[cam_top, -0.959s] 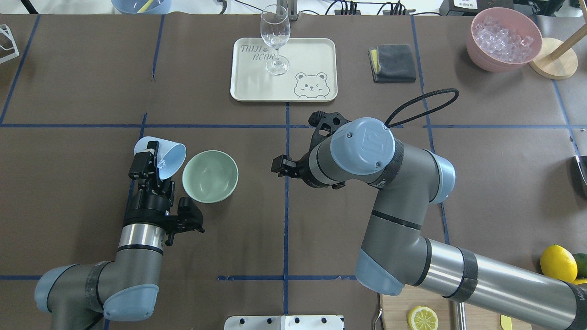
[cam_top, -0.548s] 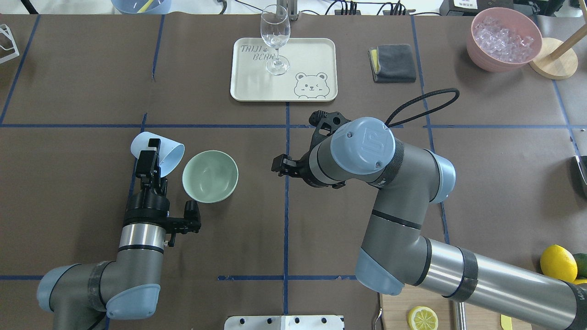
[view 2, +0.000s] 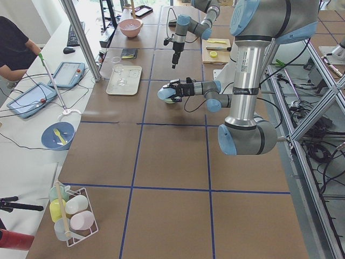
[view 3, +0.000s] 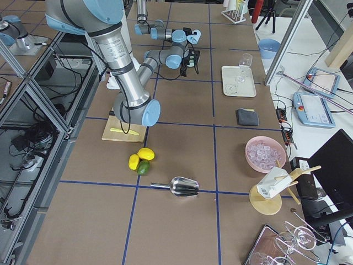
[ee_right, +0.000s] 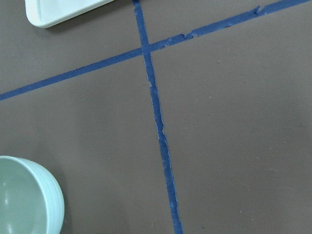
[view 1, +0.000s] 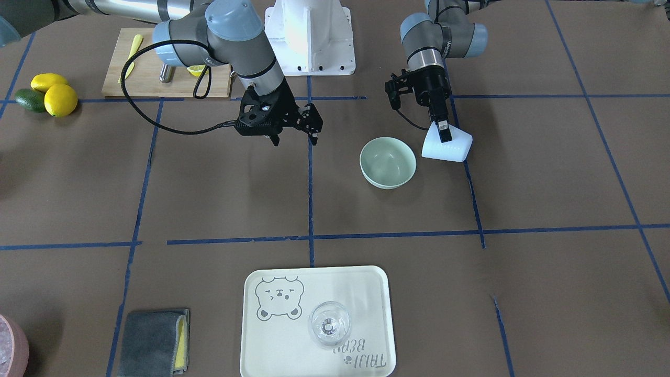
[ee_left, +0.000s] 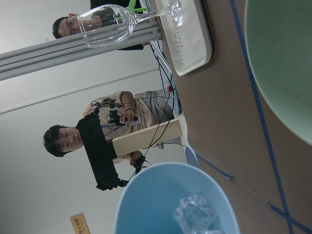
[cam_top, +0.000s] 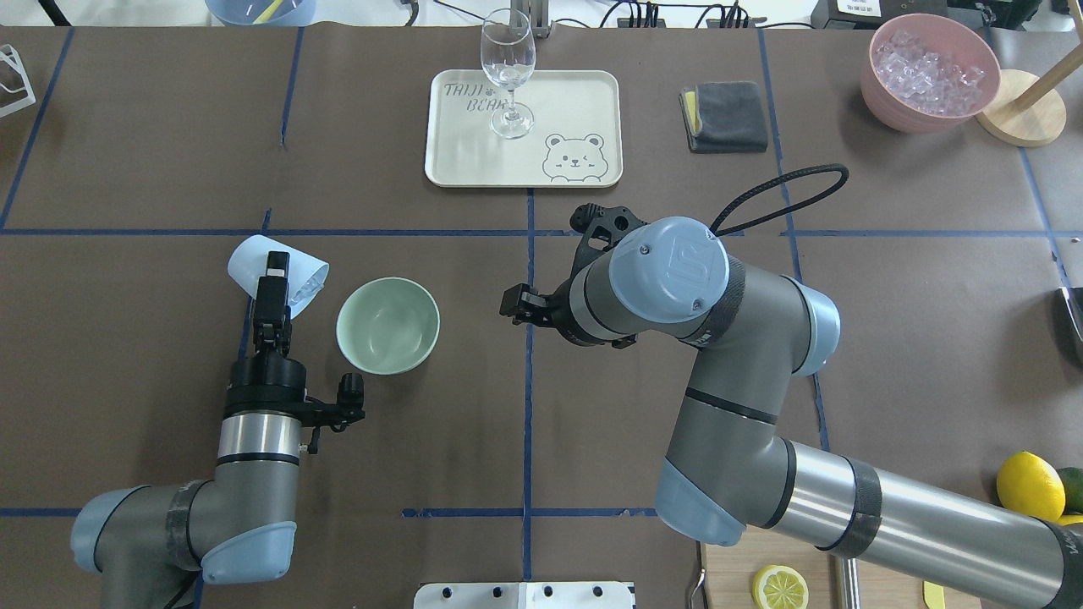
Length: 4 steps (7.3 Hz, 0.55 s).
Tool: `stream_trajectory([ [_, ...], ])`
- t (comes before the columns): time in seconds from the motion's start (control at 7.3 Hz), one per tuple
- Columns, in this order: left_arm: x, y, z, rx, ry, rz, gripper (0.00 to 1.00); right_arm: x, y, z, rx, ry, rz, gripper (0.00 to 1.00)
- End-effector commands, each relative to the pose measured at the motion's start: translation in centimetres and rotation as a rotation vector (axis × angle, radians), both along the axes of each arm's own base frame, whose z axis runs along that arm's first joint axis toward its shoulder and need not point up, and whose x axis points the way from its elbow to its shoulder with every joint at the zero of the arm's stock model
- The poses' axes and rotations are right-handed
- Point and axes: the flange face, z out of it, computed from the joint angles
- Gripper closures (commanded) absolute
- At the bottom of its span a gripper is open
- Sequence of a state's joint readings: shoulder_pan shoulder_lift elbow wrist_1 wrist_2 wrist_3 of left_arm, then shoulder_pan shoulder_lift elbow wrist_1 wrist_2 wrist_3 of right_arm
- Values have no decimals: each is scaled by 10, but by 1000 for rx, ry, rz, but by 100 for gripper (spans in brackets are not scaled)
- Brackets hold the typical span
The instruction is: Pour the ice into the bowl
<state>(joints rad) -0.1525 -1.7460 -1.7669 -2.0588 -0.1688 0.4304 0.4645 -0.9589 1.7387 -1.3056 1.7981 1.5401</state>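
My left gripper point(cam_top: 275, 269) is shut on a light blue cup point(cam_top: 254, 262). It holds the cup tilted on its side above the table, with the mouth turned toward the bowl. Clear ice point(ee_left: 195, 214) lies inside the cup near its rim. The pale mint-green bowl point(cam_top: 387, 326) stands just right of the cup, apart from it, and looks empty. In the front-facing view the cup point(view 1: 450, 149) is right of the bowl point(view 1: 388, 161). My right gripper point(view 1: 294, 137) hangs open and empty above the table, on the bowl's other side.
A cream tray point(cam_top: 584, 93) with a wine glass point(cam_top: 508, 63) lies at the far middle. A grey cloth point(cam_top: 726, 114) and a pink bowl of ice point(cam_top: 929, 72) are far right. Lemons point(cam_top: 1029, 485) and a cutting board point(view 1: 152, 78) are near the right arm's base.
My left gripper has barely moved and stays beside the bowl, but its wrist has turned. The right arm has not moved.
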Motion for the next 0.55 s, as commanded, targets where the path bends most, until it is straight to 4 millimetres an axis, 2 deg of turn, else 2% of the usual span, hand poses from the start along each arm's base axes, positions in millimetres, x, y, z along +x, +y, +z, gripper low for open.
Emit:
stream_trajectory([
  [0.0,-2,0,-4,8,-52,-4,100,0,0,0,-1,0,1,0],
  [0.41,-3,1,-6,8,-79,-1,100,0,0,0,-1,-1,1,0],
])
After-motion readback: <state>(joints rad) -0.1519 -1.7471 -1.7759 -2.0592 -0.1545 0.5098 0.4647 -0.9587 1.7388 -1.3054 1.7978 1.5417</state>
